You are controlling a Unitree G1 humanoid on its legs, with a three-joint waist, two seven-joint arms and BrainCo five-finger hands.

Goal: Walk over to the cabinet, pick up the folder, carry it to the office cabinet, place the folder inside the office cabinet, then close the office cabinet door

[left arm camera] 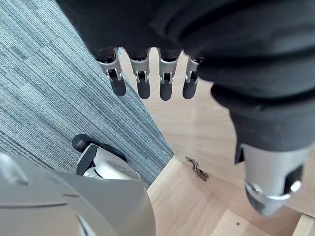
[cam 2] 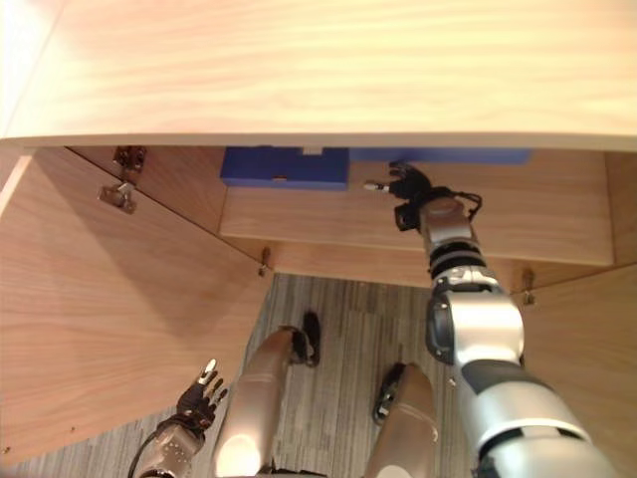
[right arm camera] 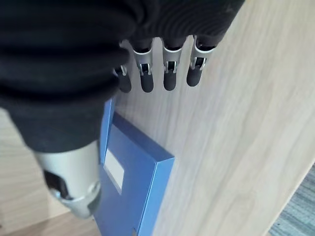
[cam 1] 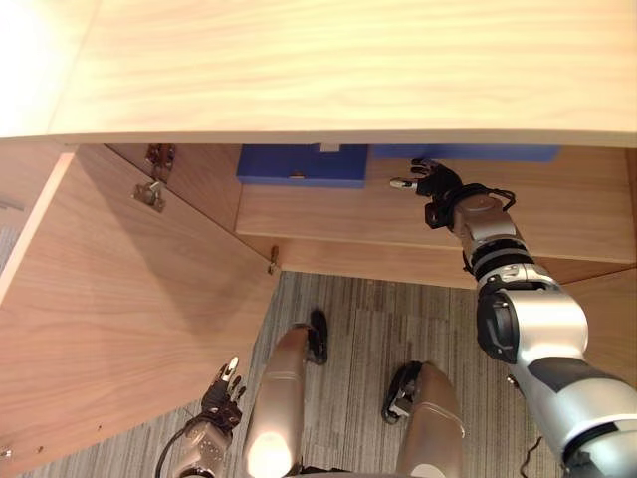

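Folder (cam 1: 302,164) flat on cabinet shelf (cam 1: 328,214) in eye views, right hand (cam 1: 435,182) just beside it, left hand (cam 1: 221,393) low by open door (cam 1: 109,299), left wrist view, fingers (left arm camera: 142,83) straight, empty, over carpet (left arm camera: 44,93), right wrist view, fingers (right arm camera: 170,73) straight, holding nothing, folder near them.

The right hand (cam 1: 434,185) has a dark ribbed cover over its back and wrist. Its silver fingers (right arm camera: 170,73) end in dark rounded tips, and its thumb (right arm camera: 73,189) is a stubby silver cylinder. Behind the hand, the right arm (cam 1: 528,324) is silver-grey with black bands. The left hand (cam 1: 221,390) has the same cover and fingers.
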